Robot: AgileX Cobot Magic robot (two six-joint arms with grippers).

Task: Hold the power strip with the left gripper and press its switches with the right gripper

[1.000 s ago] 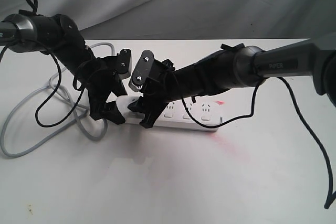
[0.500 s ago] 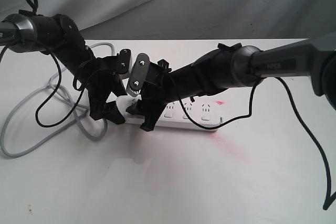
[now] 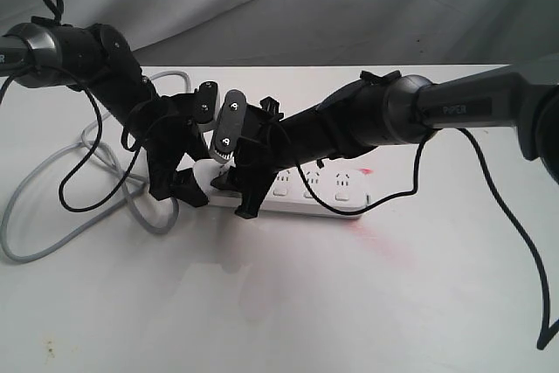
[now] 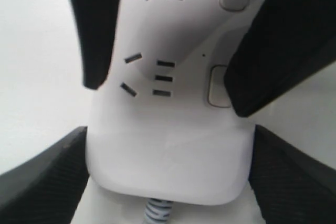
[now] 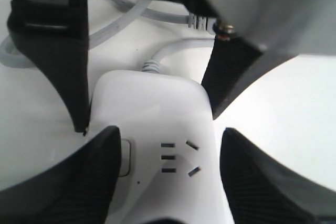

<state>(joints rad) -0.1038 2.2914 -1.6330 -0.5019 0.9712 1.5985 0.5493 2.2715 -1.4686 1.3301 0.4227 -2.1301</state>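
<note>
power strip (image 4: 168, 145), end gripped by left hand (image 4: 168, 161)

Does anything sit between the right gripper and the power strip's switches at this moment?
Nothing visible does. The right gripper, fingers apart, straddles the long white plastic power strip, with one finger overlapping the small white rounded-square switch nearest the cord. The left gripper clamps the strip's cord end, clear of that switch.
</note>
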